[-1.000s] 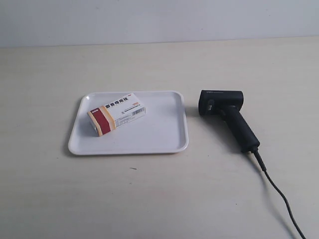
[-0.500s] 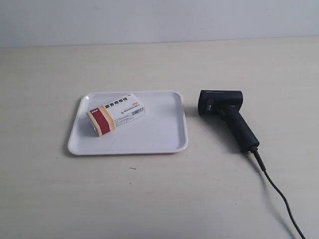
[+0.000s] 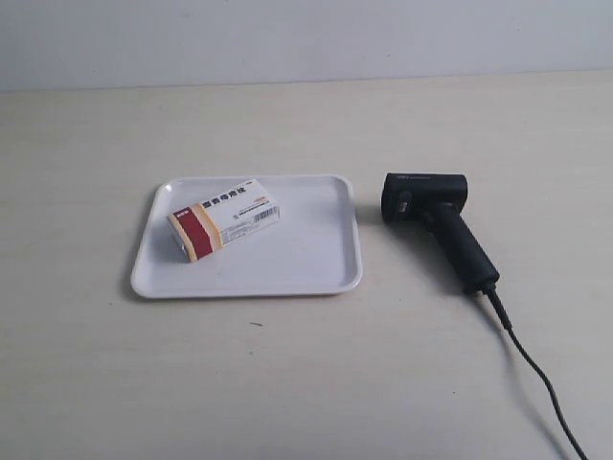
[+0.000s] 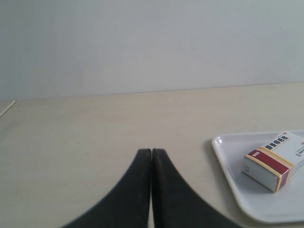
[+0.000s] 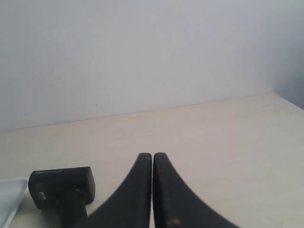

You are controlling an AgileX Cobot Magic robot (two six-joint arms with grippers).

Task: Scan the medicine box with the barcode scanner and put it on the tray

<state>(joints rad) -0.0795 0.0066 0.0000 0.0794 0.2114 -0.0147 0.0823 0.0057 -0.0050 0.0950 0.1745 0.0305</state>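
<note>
The medicine box [image 3: 225,218] lies flat inside the white tray [image 3: 316,268], toward its far left part, red and tan band end nearest the camera. The left wrist view shows the same medicine box [image 4: 274,160] in the tray [image 4: 228,164], off to one side of my left gripper [image 4: 151,151], which is shut and holds nothing. The black barcode scanner [image 3: 436,222] lies on the table beside the tray, its cable [image 3: 536,374] trailing toward the front. In the right wrist view the scanner [image 5: 61,187] lies beside my shut, empty right gripper [image 5: 152,155]. Neither arm shows in the exterior view.
A pale wooden table [image 3: 306,383] carries everything, with a plain white wall [image 3: 306,38] behind it. The scanner cable runs off the exterior view's lower right corner.
</note>
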